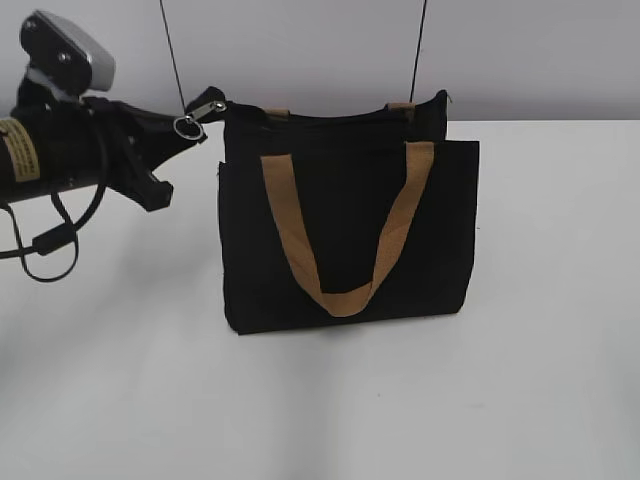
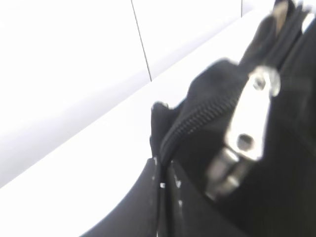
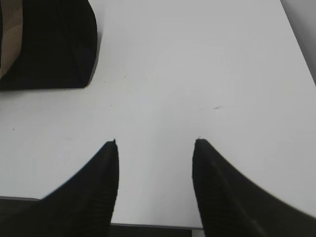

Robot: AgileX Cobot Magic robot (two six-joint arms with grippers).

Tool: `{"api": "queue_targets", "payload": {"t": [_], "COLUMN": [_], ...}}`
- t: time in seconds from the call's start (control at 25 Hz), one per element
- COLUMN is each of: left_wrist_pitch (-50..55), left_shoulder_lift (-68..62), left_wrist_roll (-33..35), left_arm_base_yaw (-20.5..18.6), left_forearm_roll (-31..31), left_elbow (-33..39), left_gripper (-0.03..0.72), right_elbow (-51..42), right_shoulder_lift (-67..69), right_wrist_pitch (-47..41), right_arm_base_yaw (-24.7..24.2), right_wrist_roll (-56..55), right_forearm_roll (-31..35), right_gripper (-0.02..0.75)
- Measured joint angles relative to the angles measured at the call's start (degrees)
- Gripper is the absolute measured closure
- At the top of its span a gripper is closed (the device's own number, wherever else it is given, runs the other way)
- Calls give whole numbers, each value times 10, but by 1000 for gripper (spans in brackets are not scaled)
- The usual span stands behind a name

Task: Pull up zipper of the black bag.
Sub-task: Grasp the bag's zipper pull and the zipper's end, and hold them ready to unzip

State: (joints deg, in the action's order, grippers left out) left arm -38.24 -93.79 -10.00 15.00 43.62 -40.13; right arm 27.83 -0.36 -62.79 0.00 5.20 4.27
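Left arm came in from the left edge of the exterior view, grey camera housing on top, black cable looping below. Left pincer was at the upper left corner of the black bag, fingers pinched together on the zipper, a small silver pull tab with a ring-like clasp. In the left wrist view the zipper filled the right half, blurred, silver tab with two rivet holes lying along the black zip line; the pincer had its fingertips meeting at bottom centre, narrow, touching the bag fabric just beside the tab. Tab sat at the left end of the bag's top edge.

Black bag stood upright at the middle of the white tabletop, front pocket panel facing the camera, one tan strap handle hanging in a U down the front, second strap's ends just visible at the top rim. Two thin dark lines ran up the wall behind.

Right pincer hovered over bare tabletop, fingers spread wide, nothing between them. Bag corner showed top left of that view, well apart from the pincer
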Motion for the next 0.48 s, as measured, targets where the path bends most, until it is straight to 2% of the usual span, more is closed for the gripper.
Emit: {"api": "queue_targets", "payload": {"t": [0.36, 0.48], "left_wrist_pitch": [4, 4], "left_shoulder_lift": [81, 94], "left_wrist_roll": [-84, -91], "left_arm_base_yaw": [3, 15], "left_forearm_roll": [39, 42], "left_elbow": [0, 0], "left_gripper": [697, 697], "right_elbow": [0, 0], "right_shoulder_lift": [0, 0], "right_wrist_pitch": [0, 0], "right_arm_base_yaw": [0, 0], "right_wrist_roll": [0, 1], "right_forearm_roll": [1, 24], "right_gripper": [357, 357]}}
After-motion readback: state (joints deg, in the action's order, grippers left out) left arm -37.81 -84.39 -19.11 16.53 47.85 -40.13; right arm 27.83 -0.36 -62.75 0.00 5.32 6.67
